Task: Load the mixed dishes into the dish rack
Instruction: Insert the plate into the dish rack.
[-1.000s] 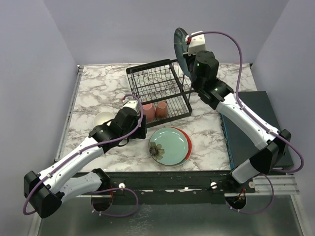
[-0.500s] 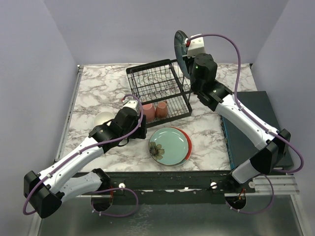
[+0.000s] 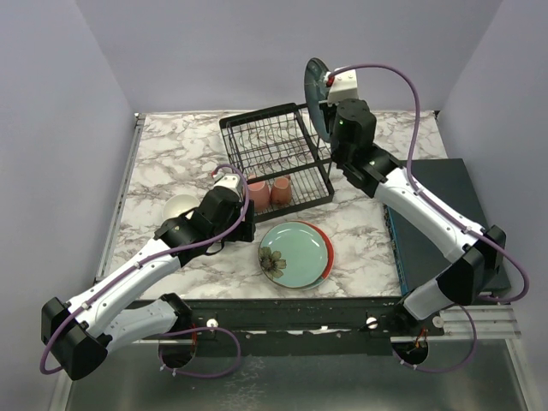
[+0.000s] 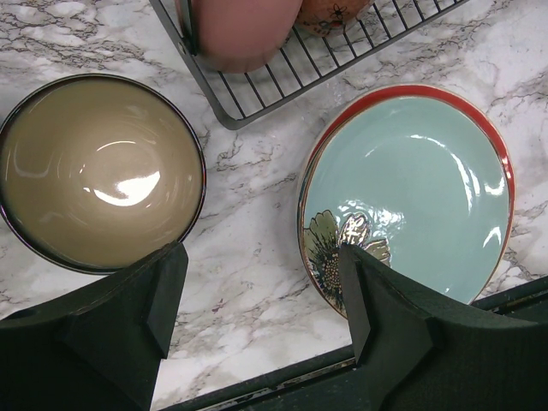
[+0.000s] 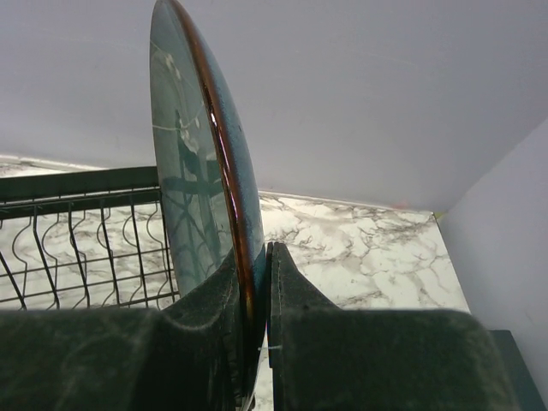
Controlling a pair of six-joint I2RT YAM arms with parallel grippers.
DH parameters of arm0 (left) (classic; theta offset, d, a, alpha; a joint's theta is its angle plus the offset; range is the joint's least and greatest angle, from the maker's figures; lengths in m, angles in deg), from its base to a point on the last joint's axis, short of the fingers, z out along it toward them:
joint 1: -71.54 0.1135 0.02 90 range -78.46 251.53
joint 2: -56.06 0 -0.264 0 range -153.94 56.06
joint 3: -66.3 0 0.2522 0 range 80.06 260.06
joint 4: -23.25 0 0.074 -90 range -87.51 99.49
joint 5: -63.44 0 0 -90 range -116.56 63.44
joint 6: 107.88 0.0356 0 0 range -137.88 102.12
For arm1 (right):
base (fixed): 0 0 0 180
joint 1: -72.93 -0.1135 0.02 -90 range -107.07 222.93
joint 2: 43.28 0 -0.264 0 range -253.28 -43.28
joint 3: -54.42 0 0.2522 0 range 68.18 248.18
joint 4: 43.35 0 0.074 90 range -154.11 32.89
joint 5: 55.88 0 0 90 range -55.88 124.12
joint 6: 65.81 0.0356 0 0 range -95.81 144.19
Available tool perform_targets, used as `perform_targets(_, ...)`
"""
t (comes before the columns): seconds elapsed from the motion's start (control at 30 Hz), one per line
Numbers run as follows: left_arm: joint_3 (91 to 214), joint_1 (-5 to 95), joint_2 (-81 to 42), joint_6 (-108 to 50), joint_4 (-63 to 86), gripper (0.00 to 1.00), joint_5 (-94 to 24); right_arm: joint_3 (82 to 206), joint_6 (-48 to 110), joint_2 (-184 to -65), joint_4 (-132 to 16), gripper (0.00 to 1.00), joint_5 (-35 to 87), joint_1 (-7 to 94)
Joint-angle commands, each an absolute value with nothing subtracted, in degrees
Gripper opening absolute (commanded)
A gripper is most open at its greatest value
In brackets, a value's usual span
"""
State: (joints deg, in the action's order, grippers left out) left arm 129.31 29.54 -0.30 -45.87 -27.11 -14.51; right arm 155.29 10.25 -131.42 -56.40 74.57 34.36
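Aloft, right gripper (image 5: pixel 255 259) clamps upright dark teal-blue round plate (image 5: pixel 193 171) near black wire dish rack (image 5: pixel 77 182); left gripper (image 4: pixel 261 257) gapes empty.

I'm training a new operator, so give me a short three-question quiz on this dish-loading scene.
1. True or false: the right gripper is shut on the blue plate, held on edge.
2. What lies directly under the flowered plate? A red plate; B white bowl; C mug.
3. Fill in: the two pink mugs sit in the rack's ____ tray.
Key: 1 true; 2 A; 3 lower.
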Motion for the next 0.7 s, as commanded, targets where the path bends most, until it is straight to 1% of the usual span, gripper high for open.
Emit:
perform_targets(0.0, 128.92, 29.96, -0.49, -45.30, -28.37, 0.78, -13.25, 154.50, 12.48, -127.00, -50.39, 0.00, 75.16, 34.26)
perform_targets(0.53, 128.98, 30.18, -0.90, -45.30, -28.39, 0.78, -13.38, 148.77, 17.04, -123.50, -51.75, 0.00, 73.61, 34.18)
perform_targets(0.67, 129.02, 30.33, -1.07, -45.30, -28.32, 0.78, -13.47, 147.90, 17.66, -123.15, -52.00, 0.03, 73.51, 34.10)
